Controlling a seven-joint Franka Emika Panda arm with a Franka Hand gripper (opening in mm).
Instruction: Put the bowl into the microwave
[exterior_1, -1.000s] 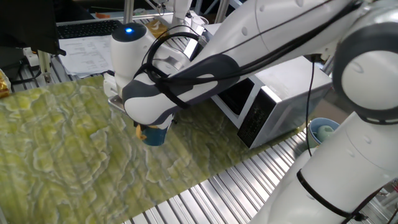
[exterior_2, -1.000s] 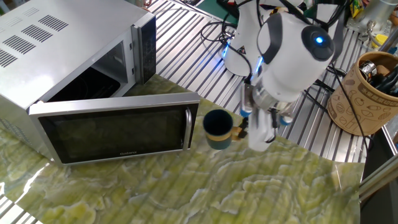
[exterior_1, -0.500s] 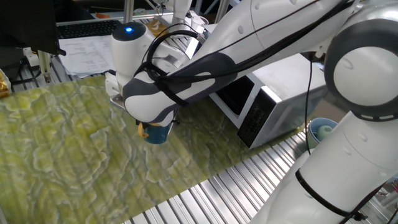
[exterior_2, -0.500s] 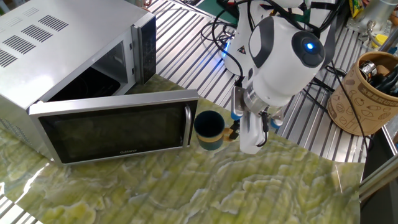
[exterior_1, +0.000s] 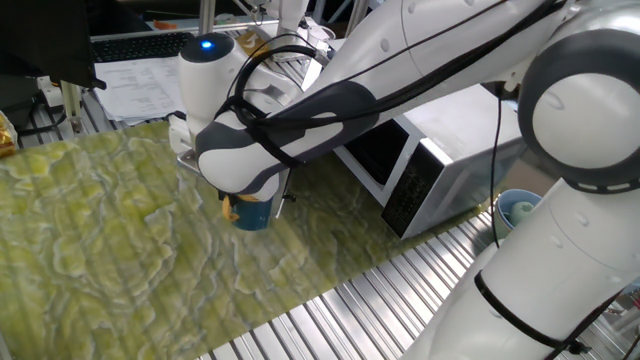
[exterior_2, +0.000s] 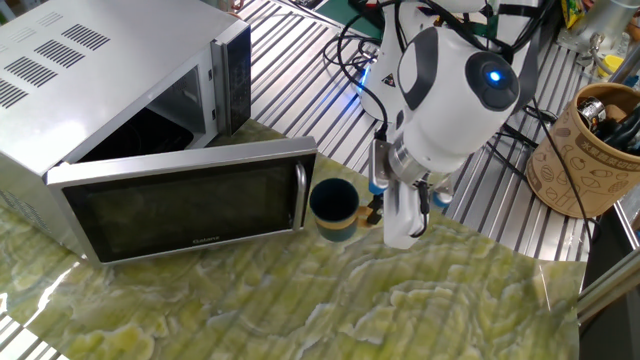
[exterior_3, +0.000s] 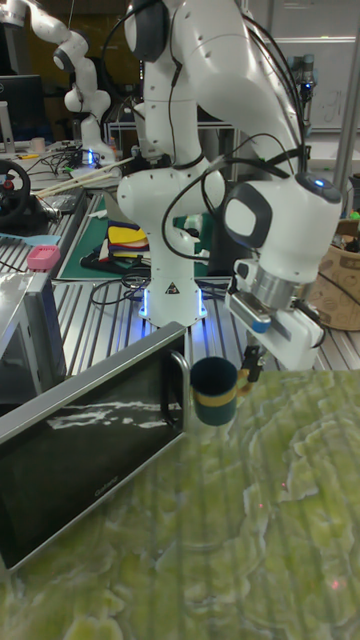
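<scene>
Green-yellow marbled mat (exterior_2: 420, 300) nearest. Small dark teal cup-shaped bowl (exterior_2: 333, 206), yellow handle, held aloft just off the door's edge; two-finger gripper (exterior_2: 385, 212) clamped on its handle at 3 o'clock. Boxy silver microwave (exterior_2: 100, 90) behind, door open. Grasp done, insertion left.

microwave (exterior_2: 120, 130): matt metal, glossy glass door | bowl (exterior_2: 333, 208): glazed, smooth

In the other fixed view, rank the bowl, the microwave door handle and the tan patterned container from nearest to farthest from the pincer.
1. The bowl, held by its handle in the pincer.
2. The microwave door handle, just beyond the bowl.
3. The tan patterned container, far on the opposite side.
</scene>
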